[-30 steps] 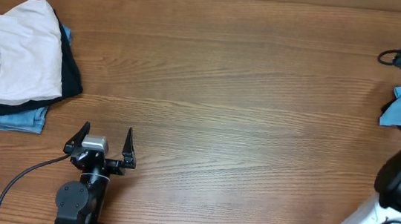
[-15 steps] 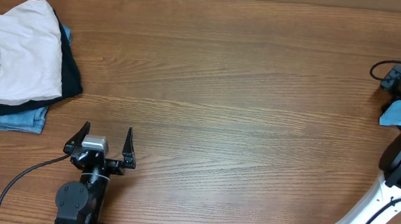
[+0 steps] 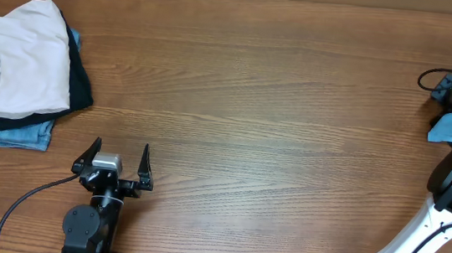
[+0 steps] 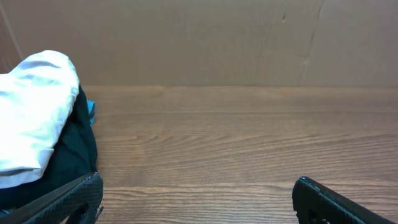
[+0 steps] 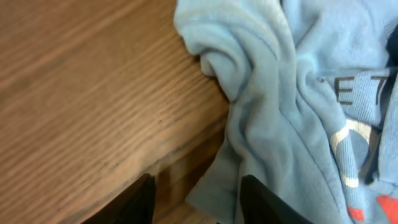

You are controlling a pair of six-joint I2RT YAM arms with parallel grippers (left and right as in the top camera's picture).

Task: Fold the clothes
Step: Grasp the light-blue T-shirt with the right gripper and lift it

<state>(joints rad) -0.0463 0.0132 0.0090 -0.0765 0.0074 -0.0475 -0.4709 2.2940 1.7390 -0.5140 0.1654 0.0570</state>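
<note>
Right gripper (image 5: 196, 183) hangs with its jaws parted and nothing held, one finger on either side of a loose corner of the crumpled light sky-blue cotton T-shirt (image 5: 280, 106) with white and coral lettering. The shirt lies bunched at the far right edge of the brown wooden worktop (image 3: 253, 104) and seems to spill over it. I reckon a shallow pinch there could catch one fold and drag the rest off the edge. Left gripper (image 3: 113, 163) sits wide open, near the stack of folded white, navy and denim garments (image 3: 12, 79).

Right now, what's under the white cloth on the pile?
A dark navy garment lies under the white cloth, and a denim garment sits at the bottom. Their middles are covered, so anything else between is hidden.
</note>
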